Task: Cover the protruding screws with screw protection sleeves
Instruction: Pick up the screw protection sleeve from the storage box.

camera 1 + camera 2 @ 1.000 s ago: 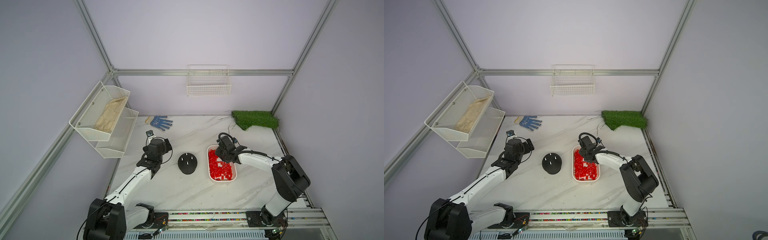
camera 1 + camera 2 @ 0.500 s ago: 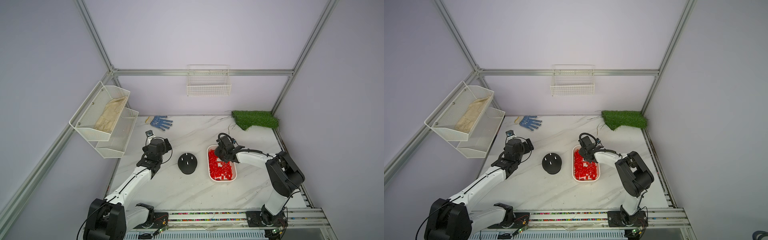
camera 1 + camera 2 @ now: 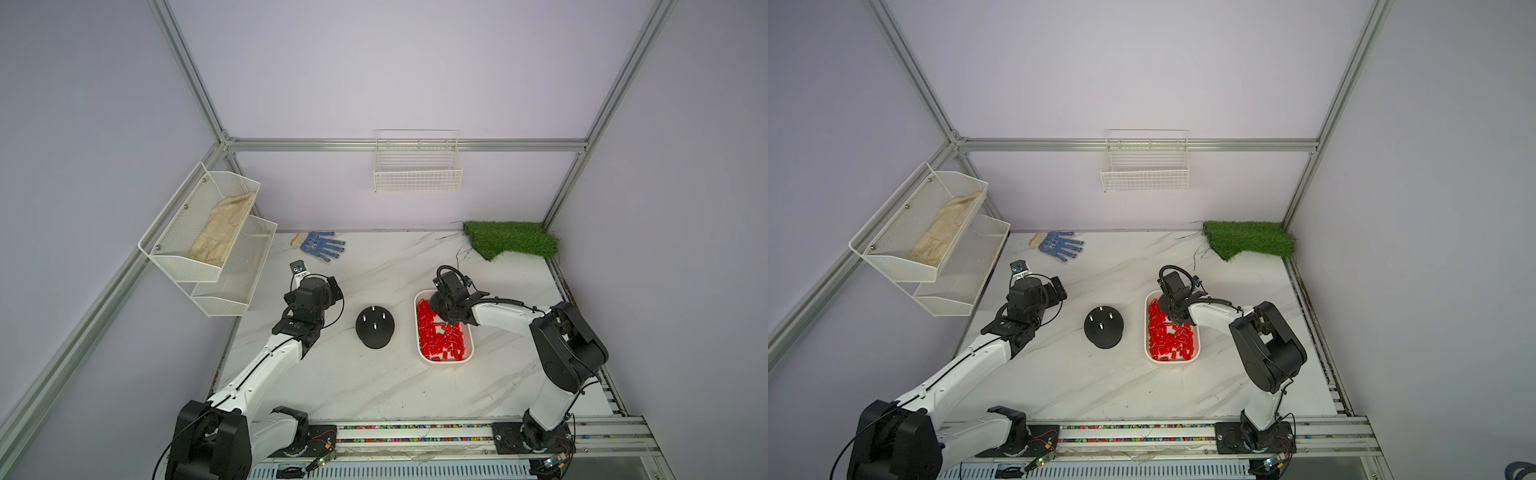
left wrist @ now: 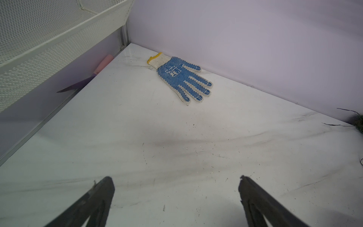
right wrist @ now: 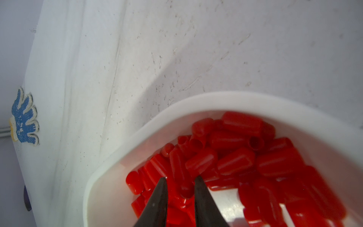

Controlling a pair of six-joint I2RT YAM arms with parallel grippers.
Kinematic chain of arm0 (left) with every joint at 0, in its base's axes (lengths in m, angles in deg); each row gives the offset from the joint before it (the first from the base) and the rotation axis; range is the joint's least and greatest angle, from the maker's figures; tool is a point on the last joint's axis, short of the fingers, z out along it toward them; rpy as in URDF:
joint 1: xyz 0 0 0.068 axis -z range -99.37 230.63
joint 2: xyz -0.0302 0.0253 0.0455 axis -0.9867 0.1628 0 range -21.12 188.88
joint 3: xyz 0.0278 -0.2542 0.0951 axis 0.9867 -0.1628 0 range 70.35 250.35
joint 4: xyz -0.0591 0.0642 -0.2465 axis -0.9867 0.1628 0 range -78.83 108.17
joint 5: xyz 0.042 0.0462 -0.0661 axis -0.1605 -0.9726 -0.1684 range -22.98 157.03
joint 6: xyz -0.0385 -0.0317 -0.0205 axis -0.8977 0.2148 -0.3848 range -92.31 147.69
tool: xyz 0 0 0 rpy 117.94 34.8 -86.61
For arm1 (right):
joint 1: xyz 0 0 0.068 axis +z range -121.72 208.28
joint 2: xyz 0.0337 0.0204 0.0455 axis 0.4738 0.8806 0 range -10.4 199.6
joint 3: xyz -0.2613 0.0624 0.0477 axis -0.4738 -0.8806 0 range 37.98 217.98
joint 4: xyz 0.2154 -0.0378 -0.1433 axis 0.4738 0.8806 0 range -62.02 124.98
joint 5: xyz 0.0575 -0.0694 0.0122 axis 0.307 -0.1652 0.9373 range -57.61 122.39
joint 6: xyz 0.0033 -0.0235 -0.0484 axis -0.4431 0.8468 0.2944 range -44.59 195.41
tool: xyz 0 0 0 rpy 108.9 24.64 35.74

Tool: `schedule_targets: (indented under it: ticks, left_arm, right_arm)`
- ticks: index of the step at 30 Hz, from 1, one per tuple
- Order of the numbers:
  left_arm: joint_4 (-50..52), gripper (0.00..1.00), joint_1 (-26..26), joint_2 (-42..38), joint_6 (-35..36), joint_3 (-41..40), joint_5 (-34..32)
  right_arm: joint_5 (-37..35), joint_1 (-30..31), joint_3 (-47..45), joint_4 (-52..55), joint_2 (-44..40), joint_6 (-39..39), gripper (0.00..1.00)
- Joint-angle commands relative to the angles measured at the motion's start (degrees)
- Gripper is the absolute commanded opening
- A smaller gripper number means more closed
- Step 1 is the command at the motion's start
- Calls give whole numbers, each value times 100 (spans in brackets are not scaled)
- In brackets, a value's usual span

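Overhead, in both top views, four thin silvery protruding screws (image 3: 375, 326) stand uncovered on a round black domed base (image 3: 376, 340), just beside a white rounded-rectangular tray (image 3: 445, 363) of small red plastic screw protection sleeves (image 3: 436, 343). The right gripper (image 3: 447, 319) dips into that tray.

Left wrist: the left gripper (image 4: 174, 182) gapes wide over the white marble tabletop (image 4: 176, 137).

Right wrist: narrow jaws flank one sleeve (image 5: 180, 173); whether they pinch it I cannot tell.

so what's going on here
The right claw is down in the white tray, its jaws either side of one of the red sleeves; whether it is gripped yet is unclear. The left claw hangs open over bare table near a blue glove. The screws on the black base are all uncovered.
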Motion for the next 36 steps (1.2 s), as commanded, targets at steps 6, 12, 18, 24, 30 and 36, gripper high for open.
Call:
schedule_targets:
  ticks: [6, 12, 18, 24, 30, 36]
  left_arm:
    - [-198, 100, 44, -136, 66, 174, -128]
    - [-195, 100, 41, -151, 57, 177, -115]
    - [-199, 100, 57, -145, 40, 186, -103]
    - [-213, 100, 78, -79, -4, 174, -70]
    - [-212, 100, 157, 98, -49, 207, -15]
    - [-204, 100, 314, 314, -159, 243, 42]
  right_arm:
    - [82, -71, -1, -177, 244, -85, 27]
    - [47, -79, -26, -180, 212, -90, 23]
    - [-69, -79, -34, -126, 143, -73, 21]
    - [-280, -69, 136, 34, 14, 285, 18]
    - [-466, 61, 289, 425, -277, 725, 18]
    - [-560, 259, 373, 766, -596, 1092, 18]
